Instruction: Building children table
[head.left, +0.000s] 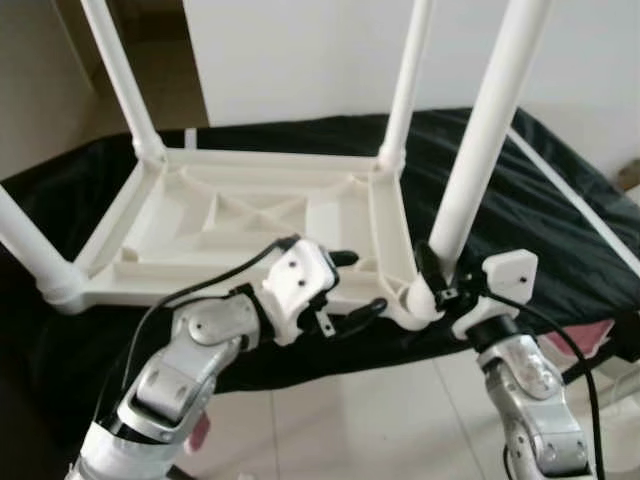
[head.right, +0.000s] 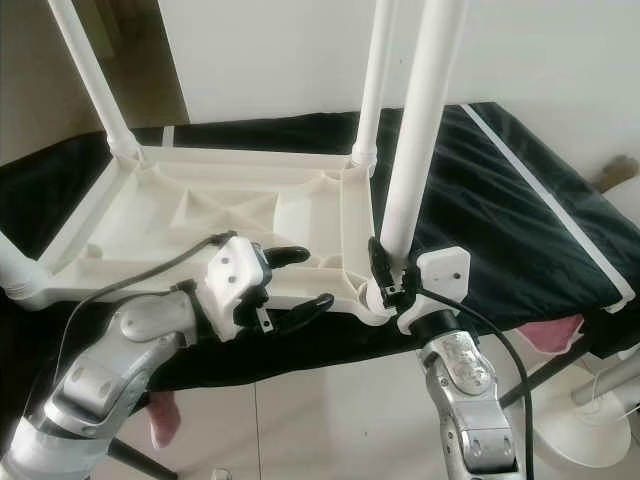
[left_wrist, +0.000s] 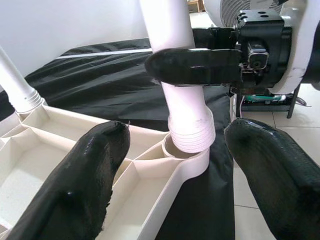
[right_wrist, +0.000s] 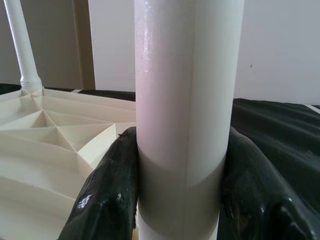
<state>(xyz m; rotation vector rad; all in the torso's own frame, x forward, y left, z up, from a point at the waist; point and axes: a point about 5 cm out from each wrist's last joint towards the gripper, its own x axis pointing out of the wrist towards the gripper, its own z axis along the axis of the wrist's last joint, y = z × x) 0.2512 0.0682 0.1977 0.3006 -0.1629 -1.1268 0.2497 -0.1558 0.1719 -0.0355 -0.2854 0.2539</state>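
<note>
My right end effector (head.left: 432, 272) is clamping the white leg (head.left: 478, 150) just above its corner socket on the upturned children table (head.left: 250, 225), which is lying on a black cloth (head.left: 540, 210). My left end effector (head.left: 352, 285) is hovering wide open beside that corner, holding nothing. The leg tops are cut off.

Wall: plain white wall (head.left: 300, 60) at the far side, evenly lit.
Floor: pale glossy tiled floor (head.right: 330, 430) nearest the camera.
Furniture: black fabric-covered table (head.left: 560, 230) with a white stripe.
Right: white round fan base (head.right: 590, 430) on the floor.
</note>
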